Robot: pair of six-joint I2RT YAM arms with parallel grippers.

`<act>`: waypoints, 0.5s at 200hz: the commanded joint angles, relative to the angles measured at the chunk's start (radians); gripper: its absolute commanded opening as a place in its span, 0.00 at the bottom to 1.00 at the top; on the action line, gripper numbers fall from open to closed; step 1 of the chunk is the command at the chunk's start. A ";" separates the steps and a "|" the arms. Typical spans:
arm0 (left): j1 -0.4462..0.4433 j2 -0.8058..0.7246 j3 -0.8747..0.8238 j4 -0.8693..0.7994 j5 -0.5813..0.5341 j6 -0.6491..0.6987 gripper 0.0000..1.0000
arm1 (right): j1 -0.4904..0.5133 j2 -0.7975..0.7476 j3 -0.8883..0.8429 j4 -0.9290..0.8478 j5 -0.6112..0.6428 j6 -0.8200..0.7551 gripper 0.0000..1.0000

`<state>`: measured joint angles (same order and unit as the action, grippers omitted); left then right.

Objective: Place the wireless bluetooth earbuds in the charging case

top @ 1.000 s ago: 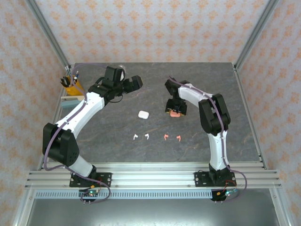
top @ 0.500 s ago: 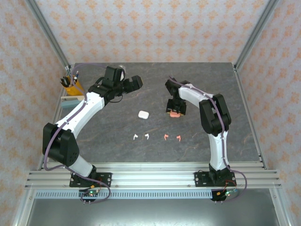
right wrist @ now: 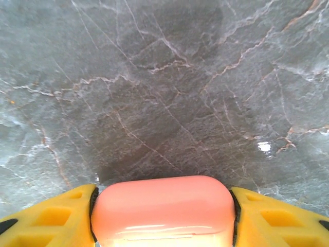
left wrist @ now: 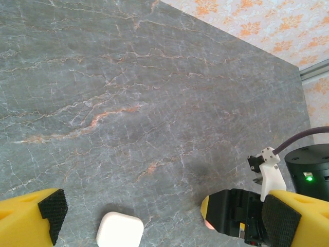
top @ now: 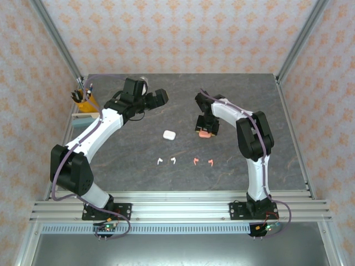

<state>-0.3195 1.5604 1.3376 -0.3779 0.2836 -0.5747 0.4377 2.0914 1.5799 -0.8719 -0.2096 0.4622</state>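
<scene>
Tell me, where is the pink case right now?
Seen from above, the pink case is over the table's right half, between the right end effector's yellow fingers, beyond the two pink earbuds and right of the white case.

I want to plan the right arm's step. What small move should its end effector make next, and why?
Probably open a little: the right end effector seems pressed on both sides of the pink case, and the pink earbuds lie apart from it on the table.
</scene>
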 commanded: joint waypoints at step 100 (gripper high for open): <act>0.005 0.041 -0.032 0.054 0.034 -0.017 1.00 | 0.001 0.025 -0.006 -0.013 0.050 0.043 0.69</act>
<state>-0.3199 1.5944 1.3052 -0.3557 0.3073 -0.5785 0.4377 2.0903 1.5780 -0.8555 -0.1974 0.5110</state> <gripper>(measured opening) 0.998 0.660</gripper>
